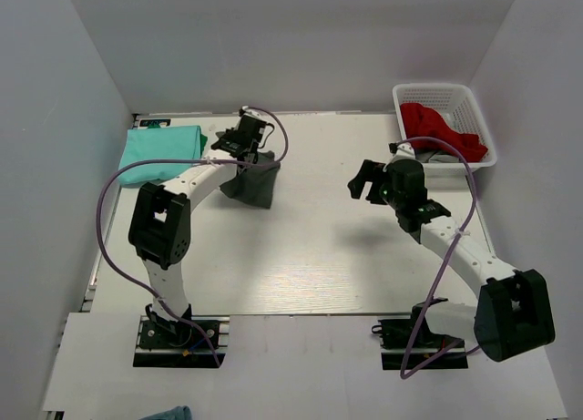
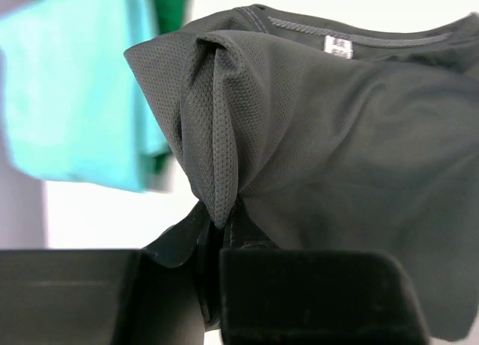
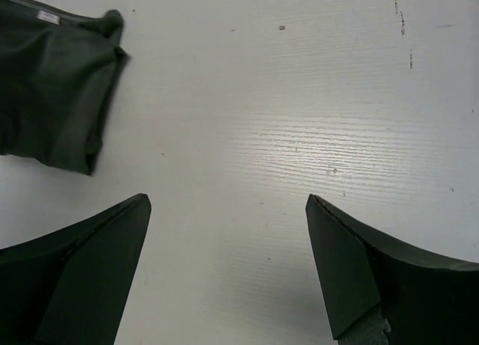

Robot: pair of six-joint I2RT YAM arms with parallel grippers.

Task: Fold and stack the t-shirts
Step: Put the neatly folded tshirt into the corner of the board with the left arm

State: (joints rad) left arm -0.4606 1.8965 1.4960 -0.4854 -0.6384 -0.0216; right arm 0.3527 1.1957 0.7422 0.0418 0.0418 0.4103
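The dark charcoal t-shirt (image 1: 250, 184) hangs bunched from my left gripper (image 1: 248, 151) near the table's back left. In the left wrist view the jaws (image 2: 221, 224) are shut on a fold of its mesh fabric (image 2: 314, 120), collar and label at the top. The mint-turquoise t-shirt (image 1: 162, 150) lies folded at the back left corner, left of the grey one, and shows blurred in the left wrist view (image 2: 75, 90). My right gripper (image 1: 364, 181) is open and empty over bare table right of centre (image 3: 228, 210). The grey shirt shows at the right wrist view's upper left (image 3: 52, 90).
A white basket (image 1: 474, 106) at the back right holds a red cloth (image 1: 437, 127). White walls close in the table on the left, back and right. A bit of teal cloth (image 1: 168, 413) lies at the near edge below the table.
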